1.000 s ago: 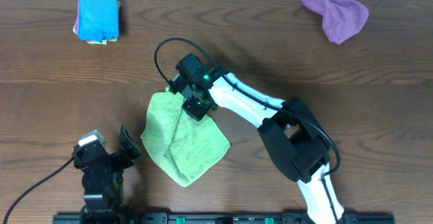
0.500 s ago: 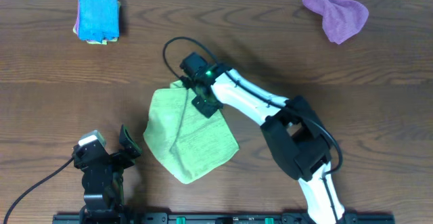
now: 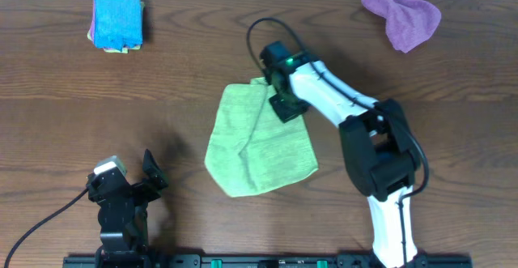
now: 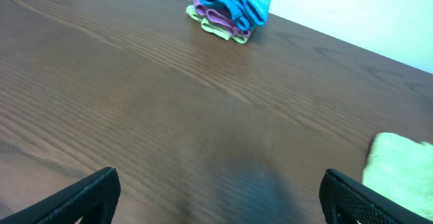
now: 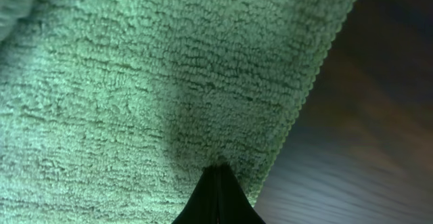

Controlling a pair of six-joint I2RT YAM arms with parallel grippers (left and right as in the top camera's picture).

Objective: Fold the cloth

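One fold at most looks started. The green cloth [image 3: 257,151] lies mid-tabletop [image 3: 105,98] with a flap laid over along a slanted crease. Its outline is lopsided and the corners are not matched.

The right pincer [image 3: 285,106] sits at the cloth's upper right part. In the right wrist view its tips are pressed together to a single point with green terry nipped between them, the stitched edge just beside. The left pincer [image 4: 226,195] is parked at the near left, well apart from the cloth, fingers spread wide with nothing between them.

Judgement: early-to-middle stage. Probably left to do: square the flap on the layer below, flatten it, then make at least one more fold for a neat packet like the stack of folded cloths [image 3: 117,23] at the far left. A crumpled purple cloth [image 3: 402,15] sits far right, with neither arm near it.

Writing: none readable. No brand or label shows on the cloths or arms, just a small green light on the right wrist.
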